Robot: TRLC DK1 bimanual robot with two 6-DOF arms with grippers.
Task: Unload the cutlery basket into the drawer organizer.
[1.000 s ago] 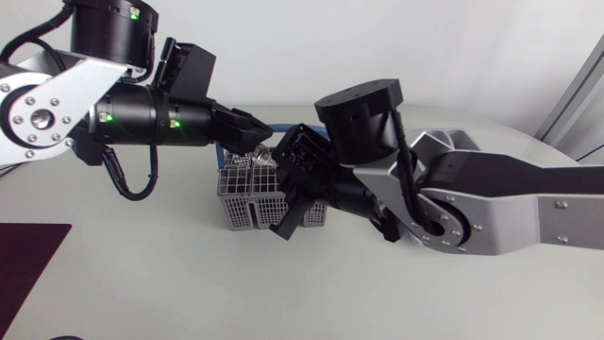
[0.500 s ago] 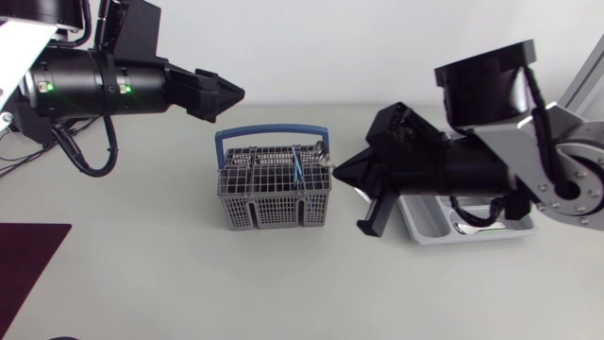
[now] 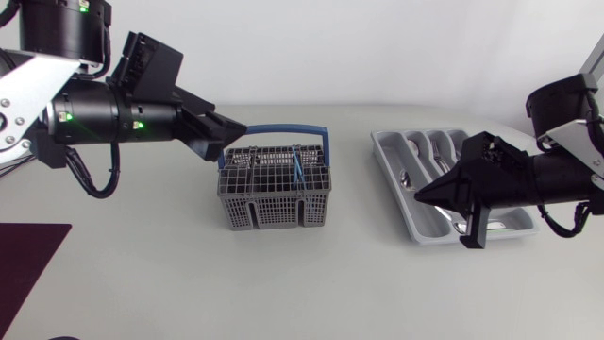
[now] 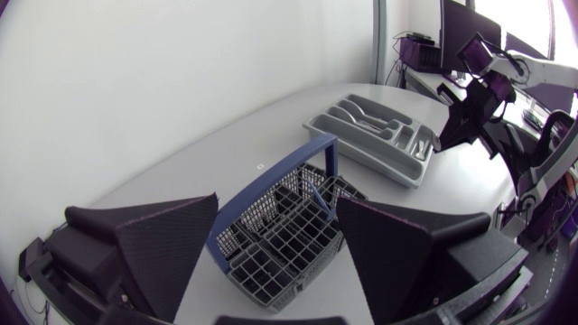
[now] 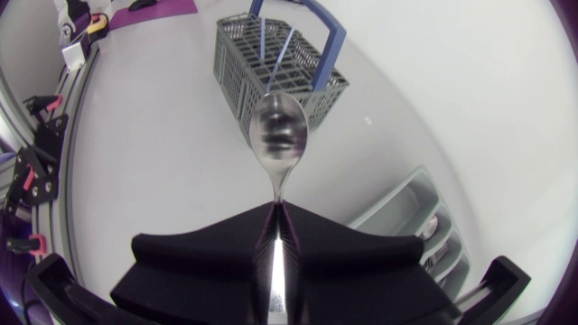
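Note:
The grey cutlery basket (image 3: 274, 194) with a blue handle (image 3: 283, 131) stands mid-table, and thin blue-handled pieces (image 3: 299, 170) stick up in it. My left gripper (image 3: 236, 132) hovers open at the basket's left rim. In the left wrist view the basket (image 4: 280, 239) lies ahead of and below the left gripper (image 4: 277, 200), whose fingers touch nothing. My right gripper (image 5: 278, 209) is shut on a metal spoon (image 5: 278, 135), bowl pointing forward. The right gripper (image 3: 425, 194) hangs over the grey drawer organizer (image 3: 392, 156), which holds some cutlery.
A dark maroon mat (image 3: 24, 260) lies at the table's front left corner. Bare table separates the basket from the organizer (image 4: 375, 135). The right wrist view shows the basket (image 5: 275, 54) far ahead and the organizer (image 5: 424, 226) beside the gripper.
My right arm has drawn back from the basket to the right, carrying the spoon over the organizer. My left gripper let go at the basket, opened, lifted away, then came back near the handle.

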